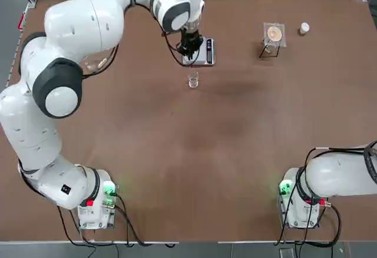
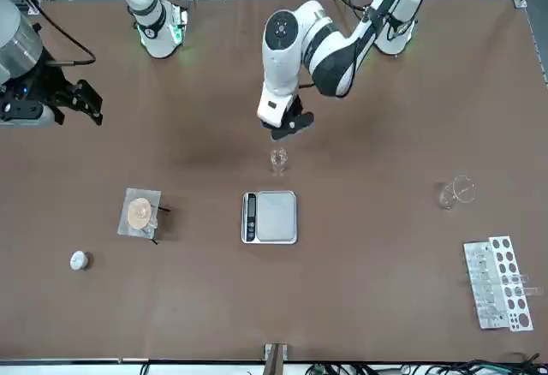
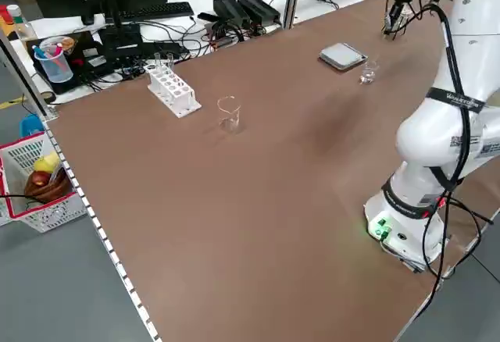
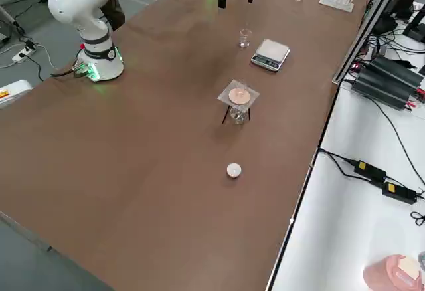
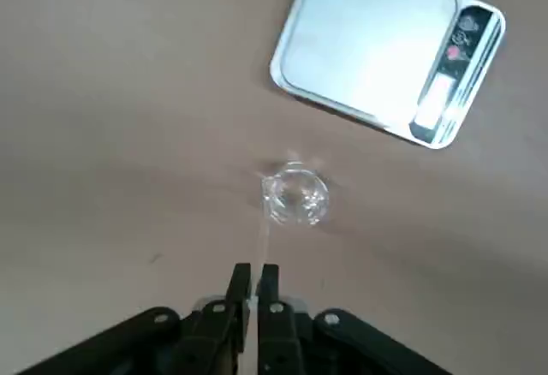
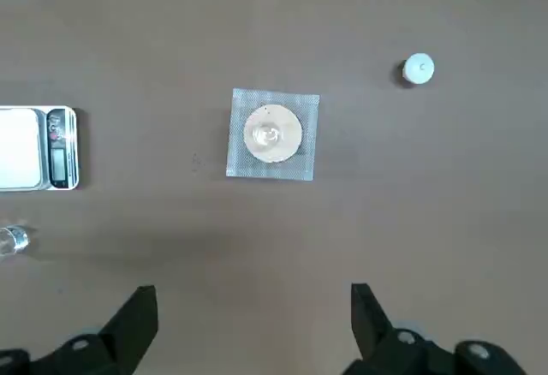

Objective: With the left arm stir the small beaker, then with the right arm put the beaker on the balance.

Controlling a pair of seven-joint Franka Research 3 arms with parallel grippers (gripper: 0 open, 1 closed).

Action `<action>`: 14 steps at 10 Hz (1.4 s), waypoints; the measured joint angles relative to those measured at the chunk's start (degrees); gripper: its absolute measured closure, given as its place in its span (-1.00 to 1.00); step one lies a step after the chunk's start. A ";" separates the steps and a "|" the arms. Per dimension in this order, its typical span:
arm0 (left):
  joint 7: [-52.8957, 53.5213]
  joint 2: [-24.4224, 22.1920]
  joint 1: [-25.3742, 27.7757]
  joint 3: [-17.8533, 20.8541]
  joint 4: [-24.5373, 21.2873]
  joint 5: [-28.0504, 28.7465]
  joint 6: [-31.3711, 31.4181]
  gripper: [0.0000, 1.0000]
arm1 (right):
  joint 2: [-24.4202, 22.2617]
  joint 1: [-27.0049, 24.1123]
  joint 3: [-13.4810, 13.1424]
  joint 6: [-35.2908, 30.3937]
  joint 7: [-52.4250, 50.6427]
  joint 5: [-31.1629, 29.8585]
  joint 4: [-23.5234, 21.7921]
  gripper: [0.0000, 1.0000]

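The small beaker (image 1: pixel 193 80), a tiny clear glass cup, stands on the brown table just in front of the balance (image 1: pixel 200 52). My left gripper (image 1: pixel 189 47) hovers above them, tilted. In the left wrist view its fingers (image 5: pixel 254 270) are shut on a thin clear stirring rod (image 5: pixel 262 242) whose tip points toward the beaker (image 5: pixel 294 195), with the balance (image 5: pixel 385 50) beyond. The rod's tip stands outside the glass. My right gripper (image 6: pixel 255 306) is open and holds nothing, high over the table's right side, far from the beaker (image 6: pixel 13 240).
A mesh pad with a round dish on a small stand (image 1: pixel 274 34) and a small white cap (image 1: pixel 304 28) sit at the far right. A larger beaker (image 2: pixel 458 192) and a white test-tube rack (image 2: pixel 497 282) are at the far left.
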 joint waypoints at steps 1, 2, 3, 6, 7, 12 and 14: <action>2.29 -1.12 2.00 0.02 0.82 -0.77 -2.36 0.85 | 0.00 0.02 0.01 0.06 0.00 0.02 0.07 -0.99; 5.78 -2.81 4.98 0.08 1.25 -2.00 -4.93 0.85 | 0.00 0.04 0.01 0.06 0.00 0.04 0.25 -0.99; 9.38 -4.61 8.42 0.12 1.30 -2.94 -7.38 0.85 | 0.00 0.06 0.01 0.06 0.00 0.07 0.36 -0.99; 21.84 -9.12 19.89 0.17 -0.09 -5.69 -11.21 0.85 | 0.00 0.10 0.00 -0.28 -0.21 0.25 0.41 -0.99; 26.03 -10.68 24.01 0.15 -1.56 -6.05 -11.33 0.85 | 0.00 0.14 0.02 -0.56 -2.24 0.41 0.49 -0.99; 47.44 -15.19 44.15 0.36 -9.70 -6.48 -10.26 0.85 | 0.02 0.13 -0.44 -1.20 -24.33 9.12 0.56 -0.99; 55.13 -15.65 50.58 0.31 -11.13 -6.51 -9.89 0.85 | 0.04 0.12 -0.59 -1.16 -28.85 11.60 0.54 -0.99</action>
